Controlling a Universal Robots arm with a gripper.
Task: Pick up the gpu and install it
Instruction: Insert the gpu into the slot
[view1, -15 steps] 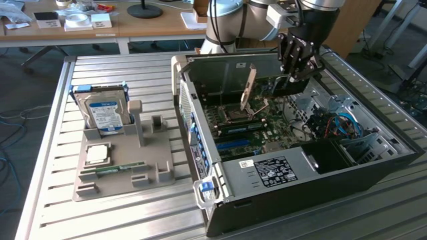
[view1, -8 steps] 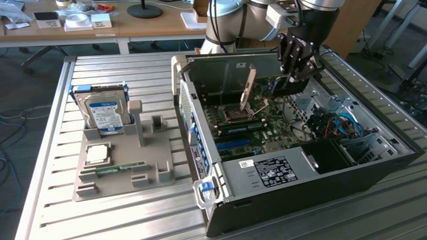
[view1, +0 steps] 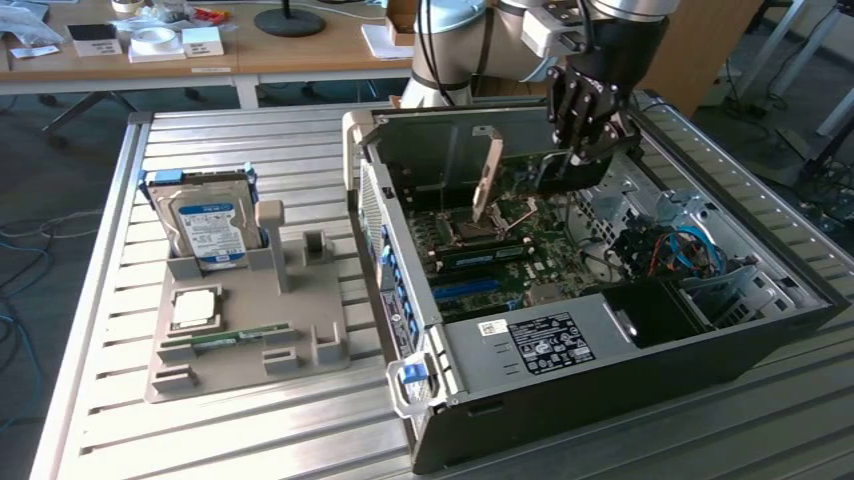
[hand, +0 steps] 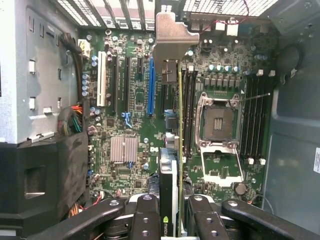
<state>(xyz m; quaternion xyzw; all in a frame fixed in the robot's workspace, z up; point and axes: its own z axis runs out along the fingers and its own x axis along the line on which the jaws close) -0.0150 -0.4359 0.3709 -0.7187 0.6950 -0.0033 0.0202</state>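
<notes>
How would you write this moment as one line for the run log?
gripper: shut on gpu | gpu: held edge-down above motherboard, appears unseated | place: inside open case

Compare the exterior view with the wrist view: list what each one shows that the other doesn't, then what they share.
Exterior view's extras: the hard drive standing in the grey holder, beside the computer case. Wrist view's extras: the white slot on the motherboard. Shared: the tool shut on the gpu, held over the motherboard inside the open case.
</notes>
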